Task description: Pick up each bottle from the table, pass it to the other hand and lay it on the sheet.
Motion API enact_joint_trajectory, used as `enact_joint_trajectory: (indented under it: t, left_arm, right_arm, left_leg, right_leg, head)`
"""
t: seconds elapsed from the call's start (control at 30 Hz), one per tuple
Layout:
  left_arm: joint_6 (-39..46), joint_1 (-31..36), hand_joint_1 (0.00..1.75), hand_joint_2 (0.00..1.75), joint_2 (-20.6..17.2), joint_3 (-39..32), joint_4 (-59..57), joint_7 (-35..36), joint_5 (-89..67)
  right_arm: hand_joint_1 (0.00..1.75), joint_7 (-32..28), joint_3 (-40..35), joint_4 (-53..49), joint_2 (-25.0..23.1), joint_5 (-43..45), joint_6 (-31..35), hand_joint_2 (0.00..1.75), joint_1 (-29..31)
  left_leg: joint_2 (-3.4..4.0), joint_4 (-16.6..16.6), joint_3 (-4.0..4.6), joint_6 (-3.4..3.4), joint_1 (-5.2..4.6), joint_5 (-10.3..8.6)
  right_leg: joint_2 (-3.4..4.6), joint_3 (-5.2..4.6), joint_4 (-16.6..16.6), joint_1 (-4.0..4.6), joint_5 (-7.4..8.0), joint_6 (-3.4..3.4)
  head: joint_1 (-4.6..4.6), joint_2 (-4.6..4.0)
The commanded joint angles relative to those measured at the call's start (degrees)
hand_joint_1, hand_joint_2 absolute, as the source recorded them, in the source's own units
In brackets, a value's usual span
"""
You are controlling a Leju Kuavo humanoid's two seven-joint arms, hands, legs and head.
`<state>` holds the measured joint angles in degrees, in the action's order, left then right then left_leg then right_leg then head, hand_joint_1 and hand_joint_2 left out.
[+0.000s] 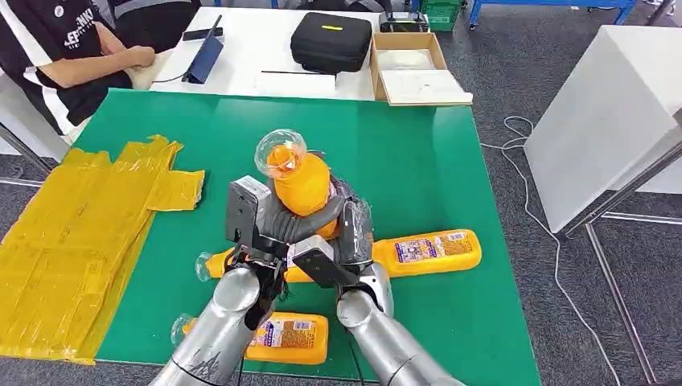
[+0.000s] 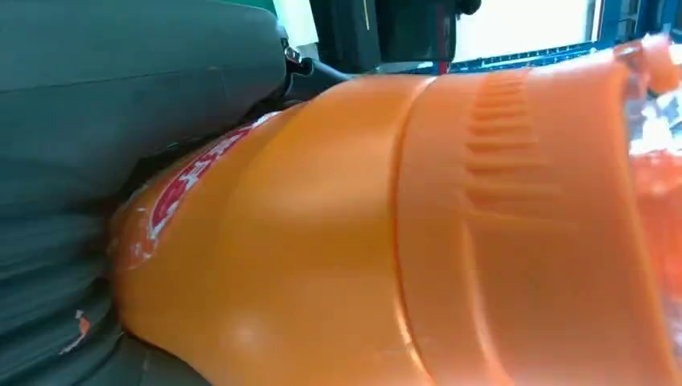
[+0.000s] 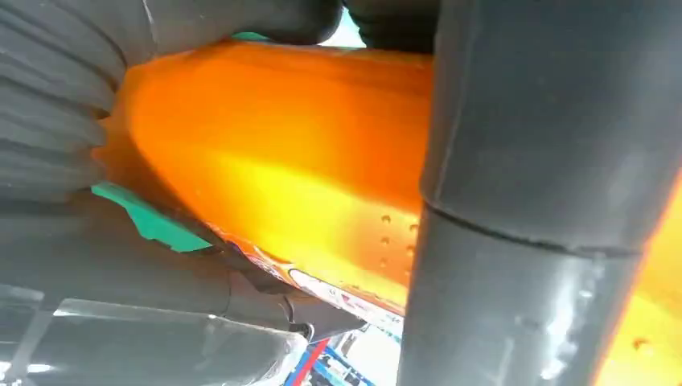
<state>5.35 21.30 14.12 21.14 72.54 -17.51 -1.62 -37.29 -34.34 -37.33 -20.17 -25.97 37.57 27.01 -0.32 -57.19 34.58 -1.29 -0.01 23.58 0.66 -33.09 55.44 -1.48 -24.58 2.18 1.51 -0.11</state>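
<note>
A: Head view: both hands meet over the middle of the green table (image 1: 450, 161). Left hand (image 1: 253, 221) and right hand (image 1: 346, 237) are both clamped on one orange bottle (image 1: 301, 181), clear cap up, tilted toward the far edge.

B: Wrist views?

A: Left wrist view: bottle body (image 2: 402, 241) against the grey palm, red-and-white label partly seen, text unreadable. Right wrist view: grey fingers (image 3: 515, 201) wrapped across the bottle (image 3: 281, 161).

B: Other bottles?

A: Three lie flat. One (image 1: 418, 251) behind the hands toward the right edge, blue-and-white label, print too small to read. One (image 1: 281, 336) at the near edge, same problem. One partly hidden by the left hand.

B: Sheet?

A: Yellow sheet (image 1: 72, 233) covers the left edge, nothing on it. A person (image 1: 64, 40) sits at the far left corner.
</note>
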Motion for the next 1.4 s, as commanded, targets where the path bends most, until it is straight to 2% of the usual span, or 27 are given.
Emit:
enact_joint_trajectory:
  t: [0.03, 0.3, 0.33, 0.37, 0.4, 0.57, 0.7, 0.73, 0.8, 0.9, 0.93, 1.0, 1.03, 1.1, 1.13, 1.2, 1.23, 1.27, 1.3, 1.33, 1.37, 1.4]
  left_arm:
    - [-1.25, 2.7, 1.75, 1.75, 0.47, 2.41, -2.74, 0.42, 0.06]
    - [-0.86, 1.62, 1.75, 1.75, -0.04, 0.26, -0.82, 0.08, 1.67]
    - [-0.73, 1.27, 1.75, 1.75, -0.39, -0.17, -0.15, -0.25, 1.95]
    - [-0.62, 0.65, 1.75, 1.75, -0.96, -0.73, 0.91, -0.45, 2.17]
    - [-0.78, 0.12, 1.75, 1.75, -1.24, -1.19, 1.68, -0.57, 2.74]
    - [-0.92, -8.1, 1.75, 1.75, -6.12, -7.58, 14.77, -3.51, 5.05]
    - [-2.08, -8.59, 1.75, 1.75, -5.97, -8.56, 15.86, -2.86, 5.06]
    - [1.34, -9.58, 1.75, 1.75, -5.57, -10.24, 16.88, -5.01, 2.66]
    - [3.16, -13.7, 1.75, 1.75, -7.45, -14.82, 21.04, -6.15, 2.82]
    - [6.35, -18.87, 1.75, 1.75, -9.11, -25.37, 24.05, -8.88, -0.18]
    - [6.97, -20.07, 1.75, 1.75, -9.06, -28.66, 24.09, -9.66, -1.86]
    - [5.79, -20.3, 1.75, 1.75, -8.83, -29.82, 24.04, -10.08, -1.78]
    - [8.02, -20.19, 1.75, 1.75, -8.16, -30.5, 23.71, -10.3, -4.17]
    - [14.25, -20.46, 1.75, 1.75, -8.49, -32.67, 22.33, -10.32, -9.68]
    - [19.42, -20.8, 1.75, 1.75, -9.81, -33.84, 19.81, -10.61, -17.16]
    - [27.46, -21.6, 1.75, 1.75, -10.89, -35.81, 15.23, -11.82, -27.09]
    - [34.65, -21.64, 1.75, 1.75, -11.9, -37.45, 10.02, -11.37, -40.04]
    - [34.65, -20.74, 1.75, 1.75, -9.21, -43.25, 8.84, -13.76, -48.25]
    - [34.65, -18.68, 1.75, 1.75, -5.14, -52.38, 8.32, -17.67, -59.67]
    - [34.65, -18.02, 1.75, 1.75, -4.41, -54.39, 7.51, -19.02, -62.02]
    - [34.65, -15.46, 1.75, 1.75, -2.84, -62.01, 5.54, -22.18, -73.63]
    - [34.65, -14.94, 1.75, 1.75, -2.96, -63.82, 6.23, -21.49, -79.31]
  right_arm:
    - [1.75, -0.23, -1.76, -0.37, 1.0, -0.34, 2.43, 1.75, -0.55]
    - [1.75, -0.2, -2.24, -3.75, 2.34, 2.13, 1.91, 1.75, -1.51]
    - [0.82, -0.51, -2.29, -5.43, 2.89, 2.8, 2.05, 1.75, -2.13]
    - [0.0, -0.57, -2.66, -8.01, 3.84, 3.3, 1.71, 1.75, -3.05]
    - [0.0, -0.4, -2.95, -9.93, 4.47, 3.43, 1.48, 1.75, -3.78]
    - [0.0, 3.61, -6.04, -37.54, 12.76, -1.79, 2.43, 1.75, -14.45]
    - [0.0, 4.66, -6.66, -38.05, 13.31, -2.03, 2.37, 1.75, -14.29]
    - [0.0, 3.07, -5.07, -38.6, 12.87, -2.78, 2.43, 1.75, -15.24]
    - [0.0, 3.54, -4.86, -43.46, 15.49, -2.03, 2.43, 1.75, -17.34]
    - [0.0, 5.62, -0.48, -51.23, 18.13, -5.0, 2.43, 1.75, -20.57]
    - [0.0, 6.02, 1.12, -53.33, 18.73, -6.59, 2.43, 1.75, -21.57]
    - [0.0, 6.15, 1.47, -53.82, 18.93, -6.56, 2.43, 1.75, -21.73]
    - [0.0, 6.48, 2.19, -53.64, 18.54, -7.7, 2.43, 1.75, -21.89]
    - [0.0, 7.24, 5.28, -54.71, 18.02, -11.47, 2.43, 1.75, -22.97]
    - [0.0, 7.21, 7.93, -55.7, 17.8, -14.04, 2.43, 1.75, -23.98]
    - [0.0, 5.55, 11.38, -56.13, 18.35, -14.68, 2.43, 1.75, -25.83]
    - [0.0, 4.89, 12.9, -56.25, 19.34, -14.02, 2.43, 1.75, -27.05]
    - [0.0, 4.01, 13.64, -56.32, 19.89, -13.41, 2.43, 1.75, -27.96]
    - [0.0, 3.43, 14.53, -56.31, 20.08, -13.72, 2.43, 1.75, -28.96]
    - [0.0, 3.26, 14.76, -56.32, 20.11, -14.03, 2.43, 1.75, -29.19]
    - [0.0, 3.98, 15.57, -56.11, 20.3, -16.81, 2.43, 1.75, -30.15]
    - [0.0, 4.26, 15.84, -55.99, 20.45, -17.7, 2.43, 1.75, -30.39]
  left_leg:
    - [-0.13, -0.02, -0.05, 0.07, 0.04, 0.01]
    - [-0.12, -0.03, -0.08, 0.08, 0.06, 0.03]
    - [-0.13, -0.04, -0.12, 0.11, 0.06, 0.05]
    - [-0.09, -0.02, -0.09, 0.08, 0.05, 0.03]
    - [-0.09, -0.03, -0.13, 0.11, 0.05, 0.05]
    - [0.07, 0.07, -0.12, 0.07, 0.02, 0.06]
    - [0.12, 0.01, -0.1, 0.1, 0.03, 0.12]
    - [0.01, 0.01, -0.02, 0.08, 0.02, 0.06]
    - [0.05, 0.03, 0.0, 0.09, 0.04, 0.05]
    - [0.39, 0.15, -0.2, 0.1, 0.0, 0.13]
    - [0.26, 0.12, -0.09, 0.07, 0.0, 0.09]
    - [0.19, 0.09, -0.09, 0.08, 0.0, 0.09]
    - [0.15, 0.06, -0.16, 0.12, 0.02, 0.13]
    - [0.0, 0.02, -0.06, 0.11, 0.05, 0.09]
    - [-0.07, 0.0, -0.12, 0.12, 0.07, 0.12]
    - [0.06, 0.07, -0.19, 0.11, 0.04, 0.1]
    - [0.03, 0.17, -0.18, 0.08, -0.01, 0.05]
    - [-0.01, 0.22, -0.31, 0.1, -0.01, 0.05]
    - [-0.04, 0.27, -0.32, 0.09, -0.01, 0.02]
    - [-0.03, 0.26, -0.36, 0.11, 0.0, 0.04]
    - [-0.07, 0.22, -0.38, 0.13, 0.04, 0.07]
    - [-0.04, 0.12, -0.19, 0.09, 0.05, 0.06]
  right_leg:
    - [-0.18, 0.13, -0.02, 0.06, -0.04, -0.11]
    - [-0.19, 0.16, -0.02, 0.08, -0.06, -0.14]
    - [-0.21, 0.21, -0.02, 0.09, -0.08, -0.17]
    - [-0.15, 0.16, -0.02, 0.06, -0.05, -0.14]
    - [-0.17, 0.2, -0.01, 0.07, -0.08, -0.17]
    - [0.02, 0.15, -0.09, 0.03, -0.03, -0.12]
    - [0.07, 0.13, -0.02, 0.06, -0.07, -0.16]
    - [-0.04, 0.07, -0.02, 0.04, -0.05, -0.11]
    - [0.0, 0.03, -0.05, 0.06, -0.03, -0.13]
    - [0.32, 0.12, -0.11, 0.03, -0.01, -0.15]
    - [0.22, 0.06, -0.08, 0.03, -0.01, -0.1]
    - [0.13, 0.05, -0.04, 0.02, -0.04, -0.12]
    - [0.07, 0.15, -0.03, 0.06, -0.1, -0.17]
    - [-0.1, 0.1, -0.02, 0.08, -0.1, -0.16]
    - [-0.17, 0.19, -0.03, 0.11, -0.14, -0.2]
    - [-0.03, 0.2, -0.07, 0.07, -0.09, -0.2]
    - [-0.03, 0.19, -0.12, 0.0, -0.06, -0.14]
    - [-0.09, 0.33, -0.17, 0.01, -0.09, -0.18]
    - [-0.1, 0.34, -0.22, 0.0, -0.06, -0.15]
    - [-0.11, 0.38, -0.23, 0.02, -0.07, -0.19]
    - [-0.18, 0.45, -0.24, 0.06, -0.09, -0.22]
    - [-0.11, 0.23, -0.15, 0.06, -0.07, -0.16]
  head:
    - [-0.02, 0.0]
    - [-0.04, 0.0]
    - [-0.02, 0.0]
    - [-0.02, 0.0]
    - [-0.02, 0.0]
    - [-0.02, 0.0]
    - [-0.04, 0.0]
    - [0.0, 0.0]
    - [-0.02, 0.0]
    - [-0.02, 0.0]
    - [-0.02, 0.0]
    - [-0.02, 0.0]
    - [-0.02, 0.0]
    - [-0.02, 0.0]
    - [-0.04, 0.0]
    - [-0.04, 0.0]
    - [-0.04, 0.0]
    - [-0.02, 0.0]
    - [-0.02, 0.0]
    - [-0.04, 0.0]
    - [0.0, 0.0]
    - [-0.02, 0.0]
